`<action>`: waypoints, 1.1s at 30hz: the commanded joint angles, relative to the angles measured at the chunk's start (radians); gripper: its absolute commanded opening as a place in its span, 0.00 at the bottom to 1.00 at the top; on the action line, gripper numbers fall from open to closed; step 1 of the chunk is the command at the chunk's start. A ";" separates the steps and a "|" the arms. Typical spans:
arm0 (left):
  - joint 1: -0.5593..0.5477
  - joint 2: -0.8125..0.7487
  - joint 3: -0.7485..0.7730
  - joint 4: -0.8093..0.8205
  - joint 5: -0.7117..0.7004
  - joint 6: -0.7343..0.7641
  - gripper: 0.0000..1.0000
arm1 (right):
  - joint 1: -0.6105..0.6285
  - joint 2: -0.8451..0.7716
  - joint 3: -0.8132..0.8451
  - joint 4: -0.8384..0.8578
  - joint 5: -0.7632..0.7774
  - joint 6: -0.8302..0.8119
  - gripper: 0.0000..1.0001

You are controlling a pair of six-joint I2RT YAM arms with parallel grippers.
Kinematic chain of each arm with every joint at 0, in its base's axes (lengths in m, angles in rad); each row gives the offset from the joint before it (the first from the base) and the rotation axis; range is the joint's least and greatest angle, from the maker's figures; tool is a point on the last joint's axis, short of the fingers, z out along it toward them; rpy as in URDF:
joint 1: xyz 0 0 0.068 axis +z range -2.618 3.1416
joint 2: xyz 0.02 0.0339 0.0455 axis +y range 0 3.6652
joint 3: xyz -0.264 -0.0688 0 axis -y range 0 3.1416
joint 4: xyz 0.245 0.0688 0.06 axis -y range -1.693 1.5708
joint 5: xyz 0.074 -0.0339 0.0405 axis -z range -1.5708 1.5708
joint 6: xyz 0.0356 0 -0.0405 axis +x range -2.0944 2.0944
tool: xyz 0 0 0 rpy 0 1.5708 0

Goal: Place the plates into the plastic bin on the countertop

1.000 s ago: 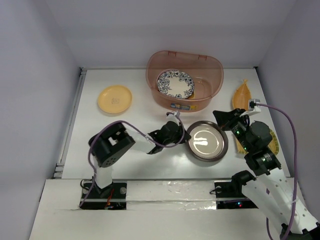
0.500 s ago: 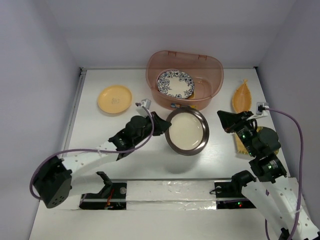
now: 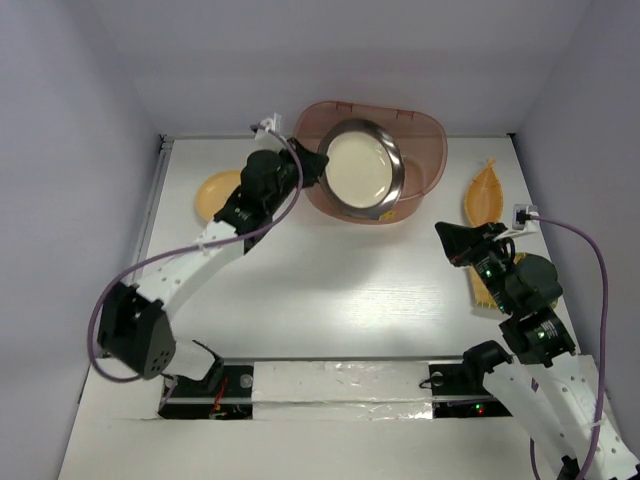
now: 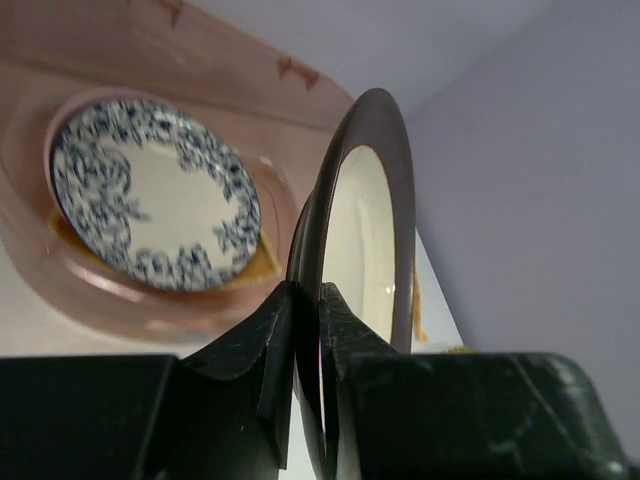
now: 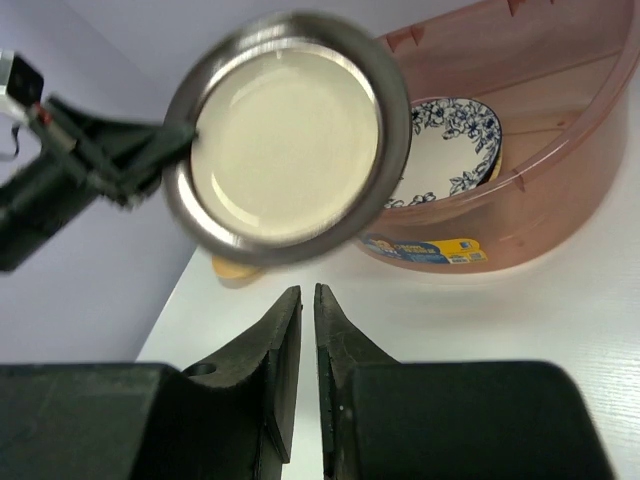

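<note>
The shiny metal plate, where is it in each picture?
Top view: metal plate at the top middle, above the bin.
Left wrist: metal plate edge-on, right of middle, pinched by the left gripper.
Right wrist: metal plate face-on, upper left of middle.
Shared landmark: the reddish bin, next to it in every view.

The shiny metal plate [image 3: 358, 168] is held tilted over the translucent reddish-brown plastic bin [image 3: 428, 155], in which the blue-white floral plate [image 4: 150, 195] is contained. The round yellow-orange plate [image 3: 213, 192] and the orange leaf-shaped plate [image 3: 483, 192] are located on the countertop [image 3: 330, 270].
</note>
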 commanded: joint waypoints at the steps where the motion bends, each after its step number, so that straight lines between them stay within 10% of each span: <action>1: 0.059 0.121 0.206 0.167 0.009 0.005 0.00 | 0.009 0.005 0.030 -0.009 -0.001 -0.016 0.16; 11: 0.106 0.516 0.648 0.022 0.074 0.031 0.00 | 0.009 0.008 0.034 -0.027 0.014 -0.026 0.16; 24: 0.116 0.679 0.697 -0.038 0.048 0.066 0.00 | 0.009 0.039 -0.003 0.009 -0.001 -0.017 0.16; 33: 0.116 0.713 0.742 -0.182 -0.132 0.181 0.50 | 0.009 0.047 -0.009 0.016 -0.001 -0.017 0.16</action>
